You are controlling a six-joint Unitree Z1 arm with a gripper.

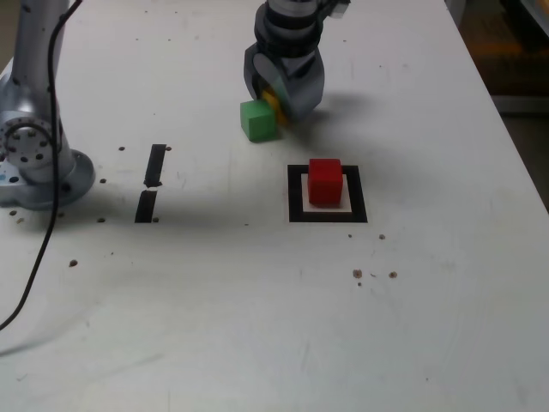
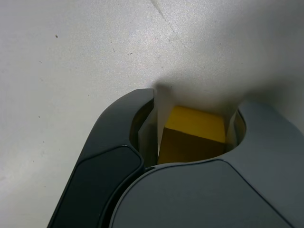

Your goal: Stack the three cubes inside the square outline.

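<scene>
The red cube (image 1: 325,181) stands inside the black tape square outline (image 1: 296,194), near its middle. The green cube (image 1: 258,120) sits on the table behind and toward the exterior view's left of the square. My gripper (image 1: 279,106) is lowered to the table right beside the green cube, with the yellow cube (image 1: 272,101) between its jaws. In the wrist view the yellow cube (image 2: 194,133) fills most of the space between the dark fingers of the gripper (image 2: 197,102). A thin strip of table shows between one finger (image 2: 142,109) and the cube, so the jaws stand open around it.
Two short black tape strips (image 1: 155,165) (image 1: 146,207) lie toward the exterior view's left. The arm's grey base (image 1: 34,159) and a black cable (image 1: 39,257) occupy the far left. The table's right edge (image 1: 506,129) runs diagonally. Small dark specks (image 1: 375,275) dot the white surface.
</scene>
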